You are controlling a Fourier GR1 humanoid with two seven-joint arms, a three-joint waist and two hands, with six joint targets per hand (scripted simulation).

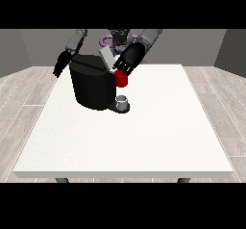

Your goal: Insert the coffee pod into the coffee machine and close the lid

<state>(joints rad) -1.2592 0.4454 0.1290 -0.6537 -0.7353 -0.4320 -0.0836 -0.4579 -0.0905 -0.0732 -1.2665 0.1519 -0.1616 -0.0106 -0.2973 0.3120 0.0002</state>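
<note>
The black coffee machine (91, 83) stands on the table's far left part. Its grey lid (106, 58) is tilted up at the top right of the machine. The hand at the view's right (129, 58) reaches down beside the lid's raised end, its straight fingers just above a red thing at the machine (121, 79). A small grey thing (123, 101) sits on the machine's base, under the red thing. The hand at the view's left (62, 64) hangs beside the machine's left side with relaxed fingers, holding nothing.
The white table (144, 136) spreads wide towards the camera and to the right of the machine. The robot's torso (117, 38) is behind the machine at the table's far edge.
</note>
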